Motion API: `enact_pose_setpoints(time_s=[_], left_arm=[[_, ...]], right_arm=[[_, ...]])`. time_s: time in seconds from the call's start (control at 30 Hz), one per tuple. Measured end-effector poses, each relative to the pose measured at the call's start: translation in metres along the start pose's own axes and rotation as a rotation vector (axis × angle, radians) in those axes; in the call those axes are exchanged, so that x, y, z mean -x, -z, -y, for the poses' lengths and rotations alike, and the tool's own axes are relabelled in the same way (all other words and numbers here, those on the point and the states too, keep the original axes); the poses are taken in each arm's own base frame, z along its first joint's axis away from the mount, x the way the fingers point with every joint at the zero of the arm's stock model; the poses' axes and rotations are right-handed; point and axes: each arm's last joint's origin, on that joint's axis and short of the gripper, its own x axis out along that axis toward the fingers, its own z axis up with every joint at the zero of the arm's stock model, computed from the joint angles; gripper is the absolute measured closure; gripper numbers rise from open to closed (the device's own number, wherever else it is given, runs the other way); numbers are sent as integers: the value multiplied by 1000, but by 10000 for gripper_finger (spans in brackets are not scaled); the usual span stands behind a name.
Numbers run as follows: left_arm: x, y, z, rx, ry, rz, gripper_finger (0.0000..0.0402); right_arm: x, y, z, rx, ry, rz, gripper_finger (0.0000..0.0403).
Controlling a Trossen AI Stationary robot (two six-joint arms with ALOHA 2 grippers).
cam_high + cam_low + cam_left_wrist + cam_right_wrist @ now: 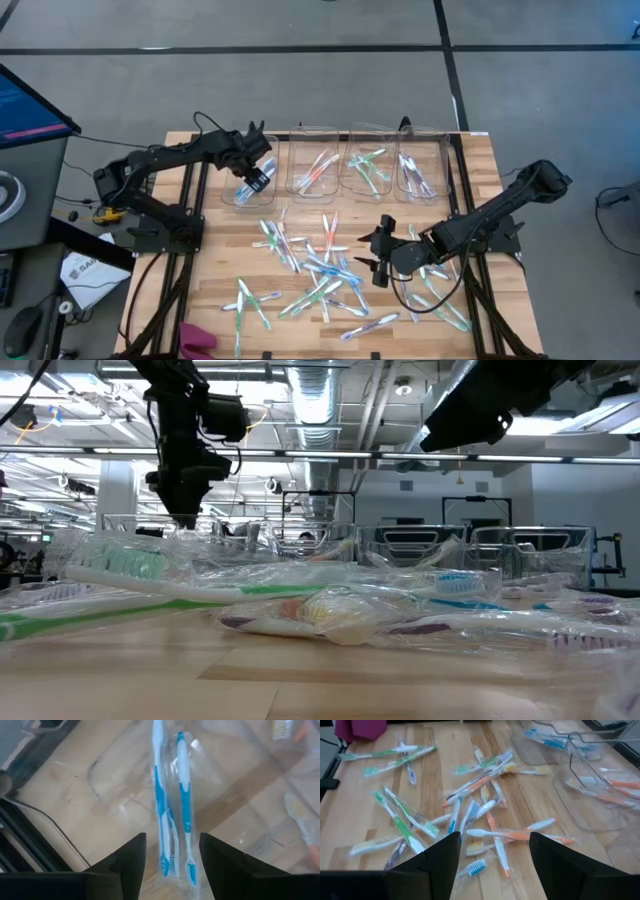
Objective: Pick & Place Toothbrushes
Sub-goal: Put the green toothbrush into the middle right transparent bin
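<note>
Four clear bins (302, 135) stood in a row at the far edge of the table (215, 275). The leftmost bin (232, 195) held three blue toothbrushes (172, 815) in a clear wrapper. The second one held orange ones (318, 170), the third held green ones (368, 165), and the fourth held pale ones whose colour I could not tell. Many more toothbrushes (320, 275) lay scattered on the wood in the middle of the table, most of them in clear wrappers, with blue, green, orange and purple accents.

The left gripper (255, 165) was over the leftmost bin, pointing down into it. Its fingers (125, 865) stood apart, and the blue toothbrushes showed between them, lying in the bin. Whether the fingers touched the wrapper I could not tell.

The right gripper (380, 250) was well above the scattered pile, near its right side, with the jaws wide and nothing between them.
</note>
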Motion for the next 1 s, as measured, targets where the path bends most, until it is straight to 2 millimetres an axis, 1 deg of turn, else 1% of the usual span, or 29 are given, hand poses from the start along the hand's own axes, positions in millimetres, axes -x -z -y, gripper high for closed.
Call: enact_pose_setpoints(time_s=[0.1, 0.2, 0.4, 0.5, 0.6, 0.67, 0.8, 1.0], left_arm=[[13, 5, 1, -12, 17, 45, 222], [35, 13, -3, -4, 44, 132, 224], [83, 39, -16, 36, 117, 342, 224], [101, 51, -18, 82, 174, 431, 224], [114, 61, -15, 86, 238, 519, 224], [116, 66, -10, 66, 283, 574, 224], [113, 75, 1, 25, 361, 660, 224], [96, 84, 24, -43, 455, 719, 224]], right_arm=[[0, 1, 0, 4, 2, -5, 171], [0, 1, 0, 4, 2, -6, 171], [0, 1, 0, 4, 2, -6, 171], [0, 1, 0, 5, 2, -6, 171], [0, 1, 0, 4, 2, -6, 171], [0, 1, 0, 4, 2, -5, 171], [0, 1, 0, 5, 2, -6, 171], [0, 1, 0, 5, 3, -7, 171]])
